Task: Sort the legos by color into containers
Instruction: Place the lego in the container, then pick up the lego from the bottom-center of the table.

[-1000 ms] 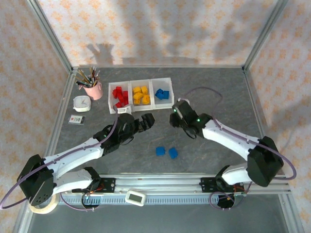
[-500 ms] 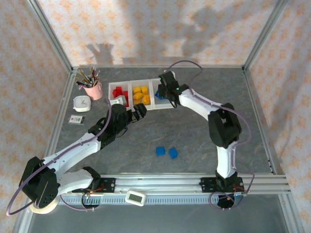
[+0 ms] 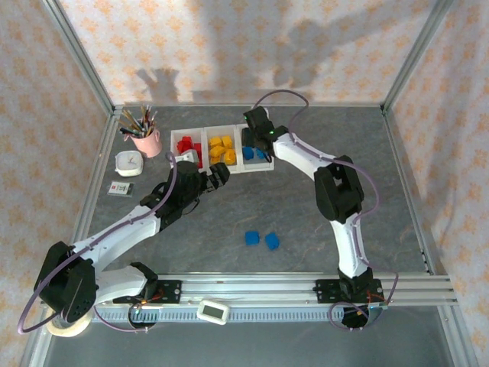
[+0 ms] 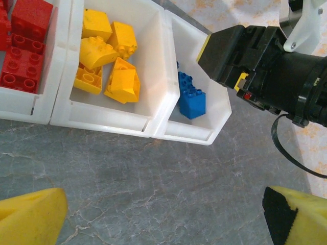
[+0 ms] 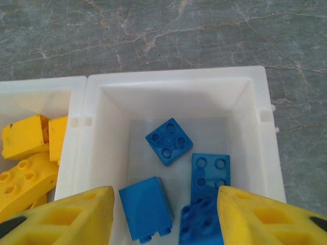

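Most legos (image 4: 110, 61) lay sorted in the containers (image 4: 102, 122). Two blue legos (image 3: 251, 238) lay unsorted on the desk (image 3: 397, 168), well short of the containers. The right end effector (image 5: 164, 194) hung above the containers, partly spread and empty. The left end effector (image 4: 163, 214) gaped wide beside them.

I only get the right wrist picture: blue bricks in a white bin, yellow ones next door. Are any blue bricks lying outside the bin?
Observer: Yes. The top view shows two blue bricks loose on the table, on the near side of the tray.
Visitor: Is there a third colour somewhere?
Observer: Red bricks fill the tray's left bin, beyond the yellow ones.
Visitor: And what is the other arm doing?
Observer: The left gripper is wide open and empty, over the table just in front of the tray.
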Controlling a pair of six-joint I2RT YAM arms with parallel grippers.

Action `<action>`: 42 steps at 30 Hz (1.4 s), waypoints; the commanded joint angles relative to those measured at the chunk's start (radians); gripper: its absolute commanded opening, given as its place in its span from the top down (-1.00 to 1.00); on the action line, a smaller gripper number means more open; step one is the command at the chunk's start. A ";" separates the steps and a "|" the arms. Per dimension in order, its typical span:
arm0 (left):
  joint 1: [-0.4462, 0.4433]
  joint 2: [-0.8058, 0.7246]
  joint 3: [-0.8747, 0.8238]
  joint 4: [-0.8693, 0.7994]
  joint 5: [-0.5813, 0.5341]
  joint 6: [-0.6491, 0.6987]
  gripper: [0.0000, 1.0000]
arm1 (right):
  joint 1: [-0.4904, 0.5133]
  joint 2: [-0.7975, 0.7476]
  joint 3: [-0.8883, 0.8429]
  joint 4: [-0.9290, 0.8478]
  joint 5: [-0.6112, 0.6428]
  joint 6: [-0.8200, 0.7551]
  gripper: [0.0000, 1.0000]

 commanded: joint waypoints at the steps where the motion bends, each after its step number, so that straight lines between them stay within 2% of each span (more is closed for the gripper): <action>1: 0.008 0.008 0.030 0.001 0.026 0.016 -0.98 | -0.001 -0.134 -0.066 0.006 0.000 -0.009 -0.12; 15: -0.004 -0.068 -0.046 -0.005 0.059 -0.018 -0.98 | 0.046 -0.399 -0.385 0.008 -0.050 0.011 -0.18; 24: -0.084 -0.125 -0.106 -0.025 0.013 -0.052 -0.98 | 0.128 -0.556 -0.583 -0.053 -0.036 0.034 -0.26; 32: -0.175 -0.195 -0.188 -0.012 -0.048 -0.130 -0.98 | 0.252 -0.641 -0.757 -0.136 0.003 0.110 -0.34; 39: -0.175 -0.270 -0.241 -0.086 -0.074 -0.156 -0.98 | 0.371 -0.696 -0.886 -0.194 0.042 0.224 -0.44; 42: -0.176 -0.301 -0.257 -0.105 -0.080 -0.165 -0.98 | 0.405 -0.735 -0.949 -0.178 0.000 0.276 -0.45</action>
